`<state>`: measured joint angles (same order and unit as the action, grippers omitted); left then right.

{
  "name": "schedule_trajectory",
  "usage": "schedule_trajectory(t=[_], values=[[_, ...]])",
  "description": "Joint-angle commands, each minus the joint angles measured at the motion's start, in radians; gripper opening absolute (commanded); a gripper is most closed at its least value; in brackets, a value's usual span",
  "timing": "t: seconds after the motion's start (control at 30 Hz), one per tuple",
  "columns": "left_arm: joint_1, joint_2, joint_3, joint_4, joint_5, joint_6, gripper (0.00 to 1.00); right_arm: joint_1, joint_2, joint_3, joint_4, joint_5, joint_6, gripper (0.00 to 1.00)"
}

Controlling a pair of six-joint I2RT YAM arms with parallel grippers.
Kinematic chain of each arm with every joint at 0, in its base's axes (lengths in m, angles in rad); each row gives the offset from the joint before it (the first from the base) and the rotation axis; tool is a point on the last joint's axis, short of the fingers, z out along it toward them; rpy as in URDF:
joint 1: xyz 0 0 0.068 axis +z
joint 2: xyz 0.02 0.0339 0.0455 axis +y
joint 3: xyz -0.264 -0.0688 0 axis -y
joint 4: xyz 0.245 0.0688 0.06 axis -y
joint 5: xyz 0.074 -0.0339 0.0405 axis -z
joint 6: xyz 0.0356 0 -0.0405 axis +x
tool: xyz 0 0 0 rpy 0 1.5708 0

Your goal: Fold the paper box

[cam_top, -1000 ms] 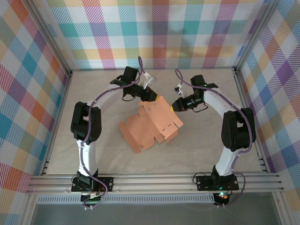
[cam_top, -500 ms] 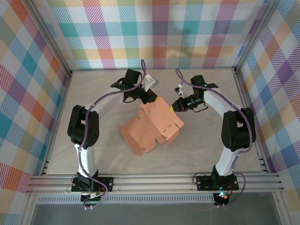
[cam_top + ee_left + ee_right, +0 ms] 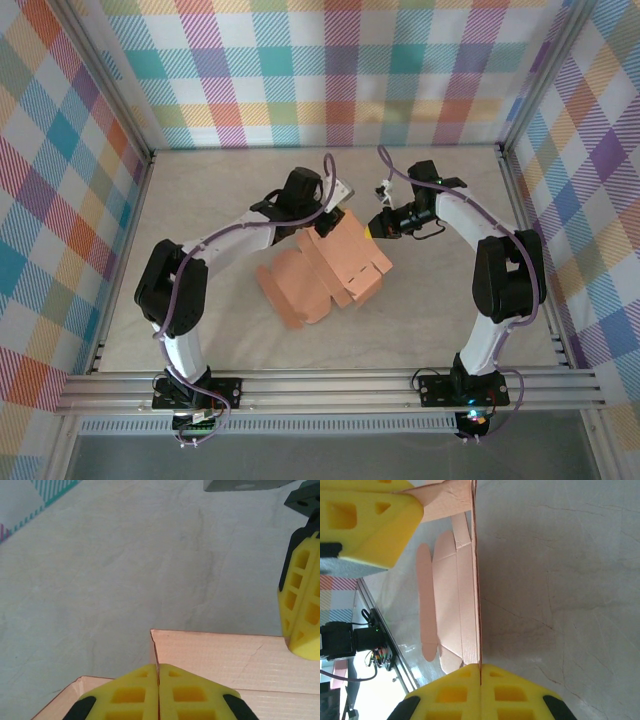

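Salmon-orange card: paper box (image 3: 325,262) lies part-folded mid-worktop (image 3: 200,200) | left gripper (image 3: 158,672): pads (image 3: 130,695) pressed together, pinching a thin upright box wall | right gripper (image 3: 480,667): nipping another card edge | from above, both pinch points too covered to make out | wrist views cut the box off
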<state>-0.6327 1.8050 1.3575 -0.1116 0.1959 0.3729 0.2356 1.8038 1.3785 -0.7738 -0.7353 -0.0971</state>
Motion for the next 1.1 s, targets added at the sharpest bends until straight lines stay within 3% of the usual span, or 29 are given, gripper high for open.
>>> schedule_trajectory(t=[0.0,0.13,0.27,0.53,0.83,1.07], values=[[-0.074,-0.039,-0.024,0.038,-0.039,0.037,0.07,-0.004,0.011,0.030,0.054,-0.042,0.029,0.00],[-0.125,-0.016,-0.023,0.061,-0.135,0.040,0.07,-0.004,0.011,0.027,0.069,-0.055,0.040,0.00],[-0.198,0.006,-0.052,0.147,-0.324,0.047,0.08,-0.006,0.014,0.028,0.079,-0.064,0.049,0.00],[-0.309,0.055,-0.110,0.305,-0.526,0.107,0.08,-0.005,0.033,0.040,0.108,-0.102,0.075,0.00],[-0.351,0.096,-0.114,0.367,-0.580,0.168,0.09,-0.007,0.040,0.045,0.112,-0.110,0.079,0.00],[-0.343,0.081,-0.120,0.378,-0.561,0.122,0.09,-0.007,0.035,0.048,0.107,-0.087,0.079,0.00]])
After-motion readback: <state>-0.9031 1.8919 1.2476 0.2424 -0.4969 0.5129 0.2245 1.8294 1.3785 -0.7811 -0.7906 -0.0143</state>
